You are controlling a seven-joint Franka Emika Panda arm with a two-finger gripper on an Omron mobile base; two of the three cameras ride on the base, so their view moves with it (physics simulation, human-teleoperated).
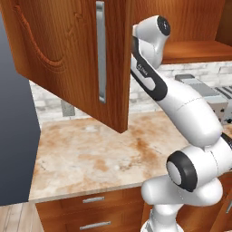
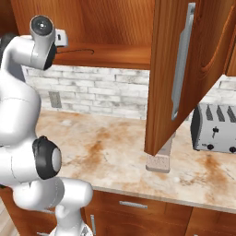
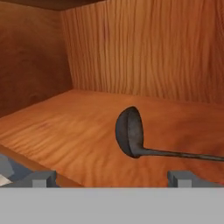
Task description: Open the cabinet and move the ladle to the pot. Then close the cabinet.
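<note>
Above, we see one cabinet (image 1: 68,50) with its door swung open over the worktop (image 1: 90,154). Inside, one dark ladle (image 3: 131,133) lies on the cabinet shelf (image 3: 65,135), bowl on edge, handle running to the right. Our gripper (image 3: 113,178) faces it, its two fingertips (image 3: 41,178) spread wide apart, holding nothing. One toaster (image 2: 215,129) stands on the worktop, and two drawer handles (image 1: 93,199) show below.

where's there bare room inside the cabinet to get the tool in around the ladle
Bare shelf spreads from the ladle bowl to the cabinet's side wall, and behind it to the back wall. The tight part is where its handle runs out of the hand view. The open tool sits at the shelf's front edge.
</note>
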